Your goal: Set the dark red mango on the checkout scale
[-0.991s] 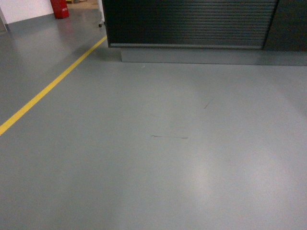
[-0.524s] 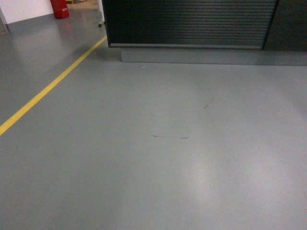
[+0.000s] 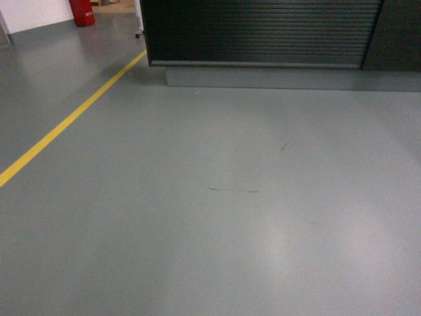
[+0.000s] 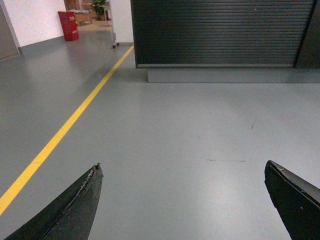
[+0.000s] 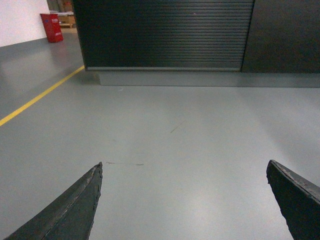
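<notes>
A: How far along is the robot?

B: Early, by the look of it. Neither the mango nor the scale shows in any view. Only the checkout (image 3: 263,33) is in sight, its ribbed dark front and grey plinth standing across a stretch of grey floor (image 3: 217,230).

A: And the grippers?

B: The left gripper (image 4: 185,200) has its fingers (image 4: 75,210) spread wide apart, with only floor between them. The right gripper (image 5: 185,200) is the same: fingers (image 5: 70,210) well apart, nothing held.

A: So the fruit is not in hand.

B: No. Where it lies cannot be told; it is outside all three views. It is not between either pair of fingers, nor on the floor ahead of them.

A: Where is the checkout relative to the fingers?

B: Well ahead of both pairs, beyond the fingertips. From the left wrist it sits ahead and a little to the right, with a yellow line (image 4: 65,130) running along the floor past the left finger toward the counter's corner. From the right wrist it spans most of the far edge. A red bin (image 4: 69,25) stands far off, ahead and left.

A: What is left, then?

B: Nearly everything, he judges: finding the mango, gripping it, reaching the counter top, and setting it on the scale.
</notes>
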{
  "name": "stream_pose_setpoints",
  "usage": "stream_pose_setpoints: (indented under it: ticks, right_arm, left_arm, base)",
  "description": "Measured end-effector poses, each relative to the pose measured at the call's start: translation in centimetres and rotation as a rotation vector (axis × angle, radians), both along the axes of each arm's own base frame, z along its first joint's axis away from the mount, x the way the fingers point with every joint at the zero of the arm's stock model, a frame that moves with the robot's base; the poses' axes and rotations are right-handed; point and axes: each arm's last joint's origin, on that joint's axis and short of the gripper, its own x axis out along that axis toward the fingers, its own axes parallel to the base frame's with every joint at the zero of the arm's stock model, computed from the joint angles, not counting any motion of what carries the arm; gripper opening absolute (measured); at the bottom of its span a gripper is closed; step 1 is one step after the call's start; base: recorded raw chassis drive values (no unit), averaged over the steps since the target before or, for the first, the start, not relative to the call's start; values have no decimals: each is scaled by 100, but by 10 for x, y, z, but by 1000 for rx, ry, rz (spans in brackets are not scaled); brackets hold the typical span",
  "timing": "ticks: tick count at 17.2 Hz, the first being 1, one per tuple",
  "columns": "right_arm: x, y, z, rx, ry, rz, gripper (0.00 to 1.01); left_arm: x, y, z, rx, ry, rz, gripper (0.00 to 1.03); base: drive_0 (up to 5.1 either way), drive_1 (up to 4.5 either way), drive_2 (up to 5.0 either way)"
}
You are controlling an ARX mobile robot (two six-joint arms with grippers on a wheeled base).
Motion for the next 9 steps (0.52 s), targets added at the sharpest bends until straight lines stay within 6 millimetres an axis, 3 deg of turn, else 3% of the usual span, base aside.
stream_pose_setpoints:
  ticks: [9]
  right_arm:
    - [0, 0, 0, 0, 0, 1, 98]
  left_arm:
    - [0, 0, 0, 0, -1, 0, 98]
  base:
    - [0, 0, 0]
